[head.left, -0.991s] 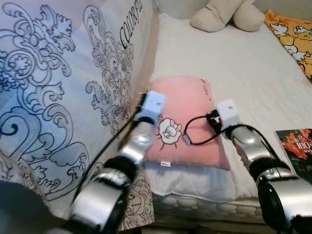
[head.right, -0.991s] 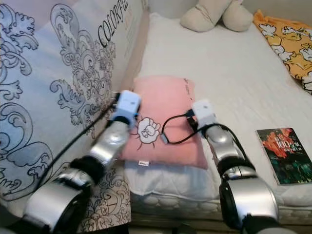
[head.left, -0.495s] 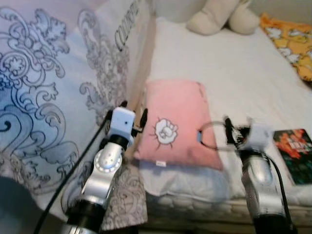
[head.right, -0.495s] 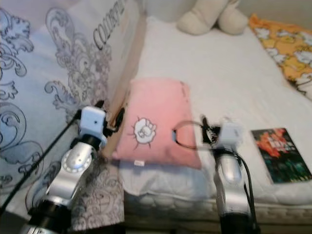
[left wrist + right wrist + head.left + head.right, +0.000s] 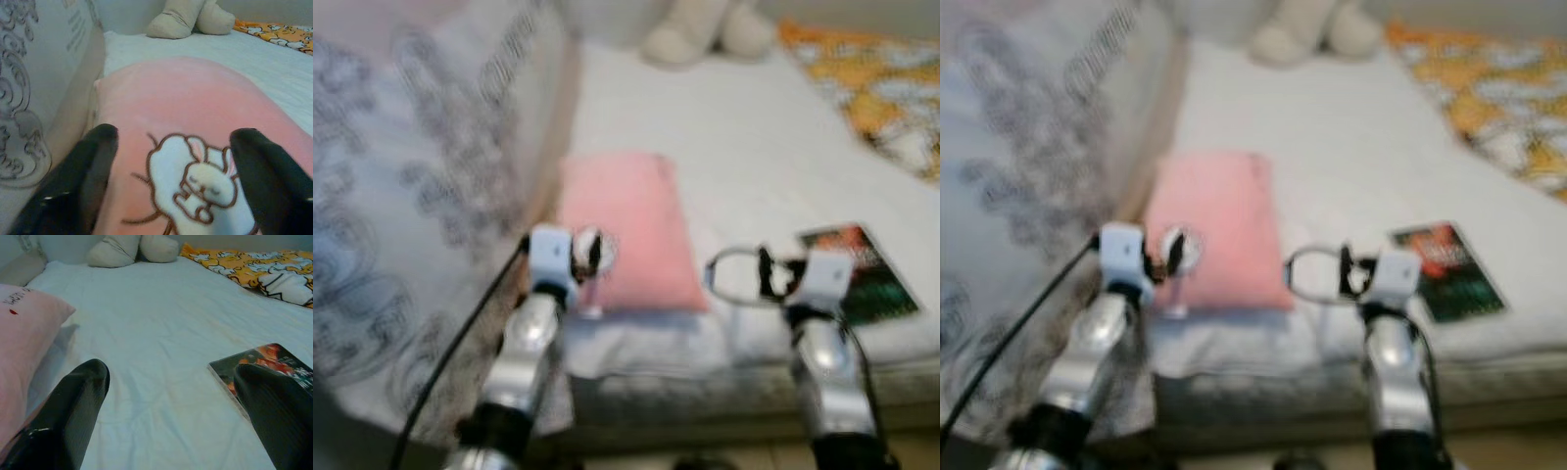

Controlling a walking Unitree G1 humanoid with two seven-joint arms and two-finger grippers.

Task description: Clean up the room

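Note:
A pink pillow (image 5: pixel 622 230) with a white bunny print (image 5: pixel 195 181) lies on the white bed sheet (image 5: pixel 754 147), near the bed's front edge. My left gripper (image 5: pixel 173 137) is open at the pillow's near end, with nothing between its fingers. My right gripper (image 5: pixel 168 372) is open over the bare sheet, between the pillow and a dark book (image 5: pixel 266 364) with a red and orange cover. In the blurred left eye view, the left gripper (image 5: pixel 579 257) and right gripper (image 5: pixel 762 274) both hover above the bed's front edge.
A large grey-patterned quilt (image 5: pixel 401 196) rises along the bed's left side. A beige plush toy (image 5: pixel 700 29) sits at the far end of the bed. An orange cartoon blanket (image 5: pixel 862 78) covers the far right corner. The book (image 5: pixel 857 269) lies near the front right.
The head views have shifted and blurred, so the camera moved. Both arms have drawn back from over the pillow towards the bed's front edge. The right gripper now sits nearer the book.

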